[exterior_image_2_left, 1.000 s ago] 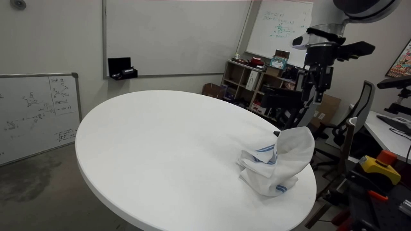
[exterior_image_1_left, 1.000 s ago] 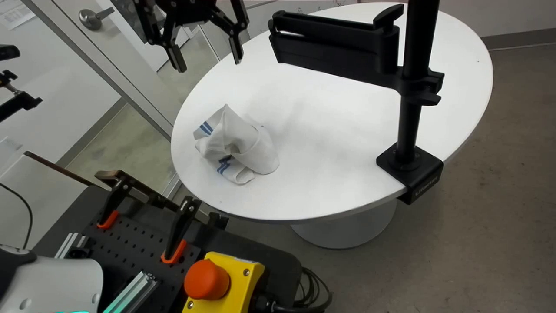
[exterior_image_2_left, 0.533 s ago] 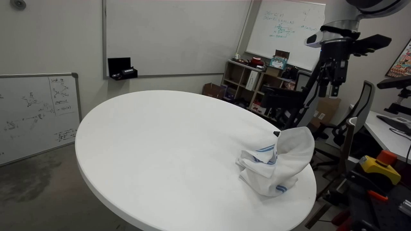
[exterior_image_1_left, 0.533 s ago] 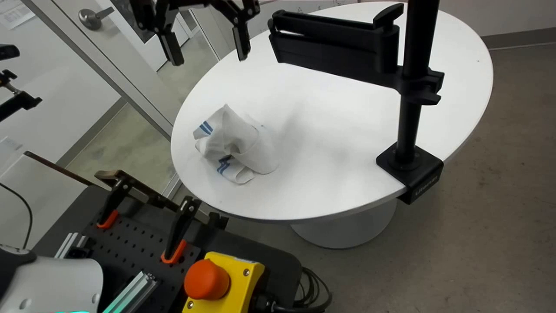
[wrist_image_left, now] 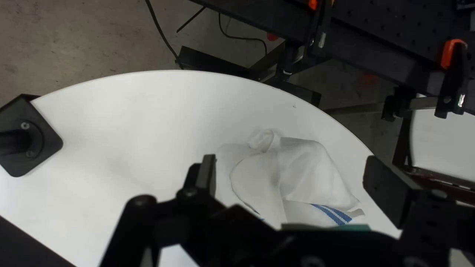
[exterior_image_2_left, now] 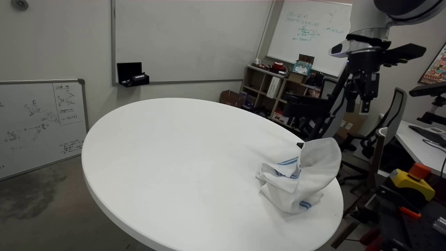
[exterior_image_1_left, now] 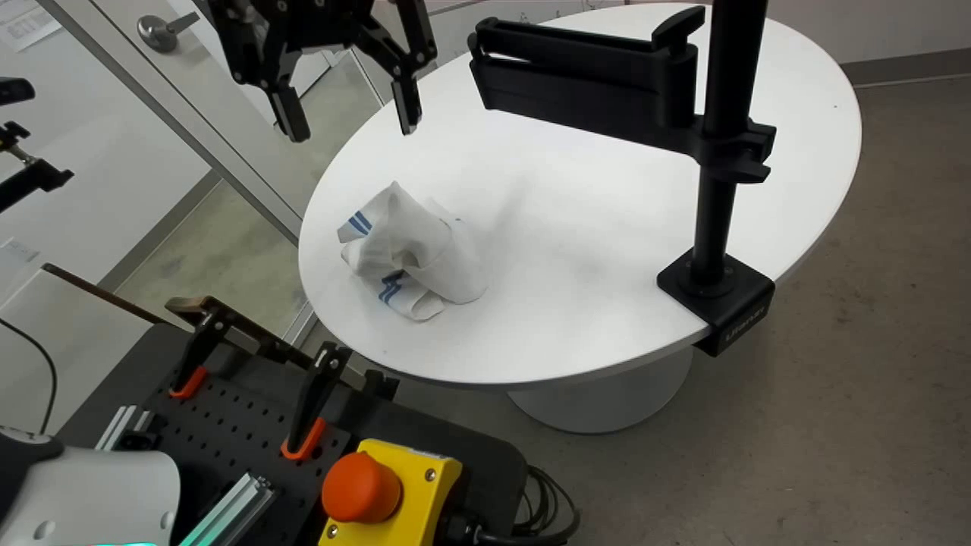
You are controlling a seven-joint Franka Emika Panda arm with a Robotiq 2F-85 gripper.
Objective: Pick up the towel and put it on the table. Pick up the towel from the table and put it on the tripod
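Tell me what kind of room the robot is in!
Probably a robotics lab, maybe in an office building: there's a robot arm, a whiteboard someone has written on, and a yellow box with a big orange button.

We made out slightly blurred lettering, seemingly "Ulanzi", on the clamp foot (exterior_image_1_left: 717,303) of the tripod (exterior_image_1_left: 713,152); handwriting (exterior_image_2_left: 304,30) on two whiteboards (exterior_image_2_left: 40,125) was too small to read.

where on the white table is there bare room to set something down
A wide bare stretch of the table runs from the towel to the opposite edge. A smaller bare patch lies between the towel and the tripod's foot. It is crowded where the towel sits bunched near the edge, with the open gripper above.
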